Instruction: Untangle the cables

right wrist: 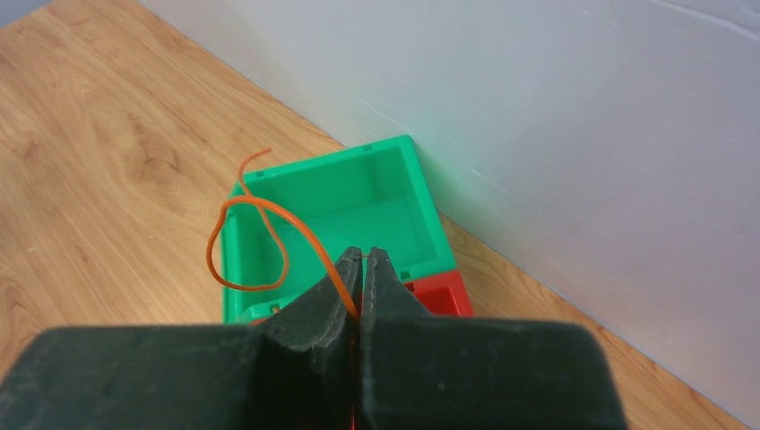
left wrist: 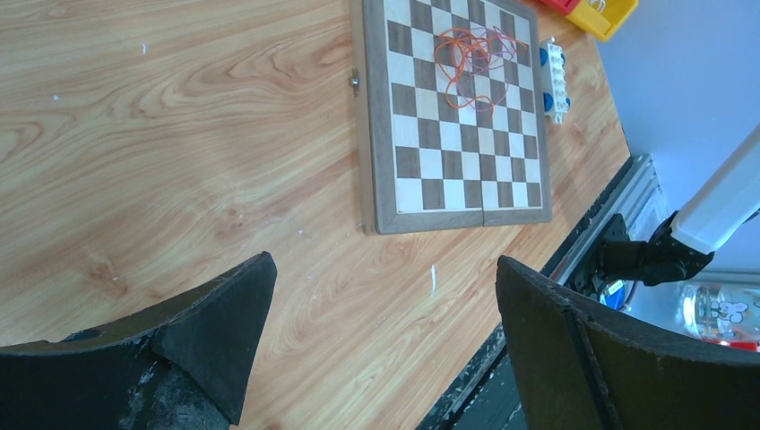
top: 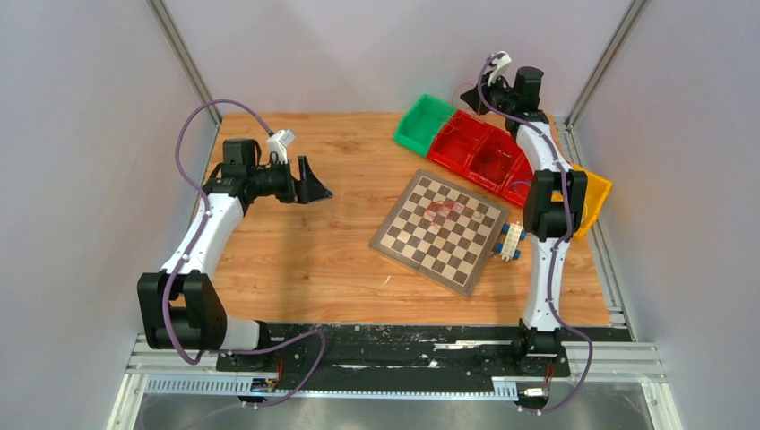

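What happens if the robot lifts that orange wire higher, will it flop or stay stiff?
Probably floppy: the orange wire curls in a loose loop from the shut right gripper. Likely very light, being so thin.

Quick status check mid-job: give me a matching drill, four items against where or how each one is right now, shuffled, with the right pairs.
Things
1. left gripper
2. right gripper
3. tangle of thin orange-red wires
4. white brick with blue studs

Place or state
A. lying on the wooden chessboard
B. shut on a single orange wire above the green plastic bin
C. open, above bare wooden table
D. on the table beside the chessboard's edge

Pairs: 1-C, 2-B, 3-A, 4-D
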`<state>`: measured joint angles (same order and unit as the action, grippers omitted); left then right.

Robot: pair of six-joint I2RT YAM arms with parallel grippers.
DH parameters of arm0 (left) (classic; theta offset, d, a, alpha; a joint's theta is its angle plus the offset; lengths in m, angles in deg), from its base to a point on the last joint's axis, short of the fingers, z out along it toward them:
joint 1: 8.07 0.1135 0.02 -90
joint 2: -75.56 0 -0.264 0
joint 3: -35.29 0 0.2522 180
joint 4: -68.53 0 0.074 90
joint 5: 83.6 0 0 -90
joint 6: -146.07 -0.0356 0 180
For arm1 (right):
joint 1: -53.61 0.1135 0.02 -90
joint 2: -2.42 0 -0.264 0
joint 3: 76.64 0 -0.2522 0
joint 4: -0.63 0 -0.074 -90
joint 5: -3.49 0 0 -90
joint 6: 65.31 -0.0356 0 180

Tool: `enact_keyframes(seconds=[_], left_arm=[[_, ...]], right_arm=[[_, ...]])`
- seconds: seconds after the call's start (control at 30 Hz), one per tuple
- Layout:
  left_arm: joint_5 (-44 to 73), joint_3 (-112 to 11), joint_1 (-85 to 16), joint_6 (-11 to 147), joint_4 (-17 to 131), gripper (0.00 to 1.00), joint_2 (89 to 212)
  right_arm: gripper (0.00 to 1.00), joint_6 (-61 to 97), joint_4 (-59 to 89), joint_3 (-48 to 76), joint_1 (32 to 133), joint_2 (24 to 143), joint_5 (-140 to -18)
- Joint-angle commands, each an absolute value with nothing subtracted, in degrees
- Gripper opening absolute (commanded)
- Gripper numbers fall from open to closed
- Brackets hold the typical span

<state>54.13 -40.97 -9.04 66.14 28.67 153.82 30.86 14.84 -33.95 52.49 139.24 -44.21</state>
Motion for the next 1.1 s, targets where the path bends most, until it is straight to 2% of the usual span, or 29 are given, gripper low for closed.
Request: enact_keyframes(seconds=[0.0, 0.6, 0.83, 1.07], left_arm=[[54.9, -41.2, -8.9, 64.9, 29.2, 1.00, 154.7], [54.7, -41.9, -8.9, 64.3, 28.0, 1.00, 154.1], [54.5, -42.1, -8.9, 63.7, 27.4, 1.00, 154.1], [54.8, -42.5, -8.9, 64.3, 27.8, 1.00, 154.9]], right_arm=[[0.00, 36.7, 15.6, -31.7, 51.1, 138.3, -46.2], [0.00, 47.9, 20.2, -18.7, 48.4, 127.4, -49.9], [0.00, 49.5, 21.9, -18.2, 48.3, 126.5, -49.2], [0.02, 50.1, 24.8, -25.0, 51.1, 132.0, -52.5]])
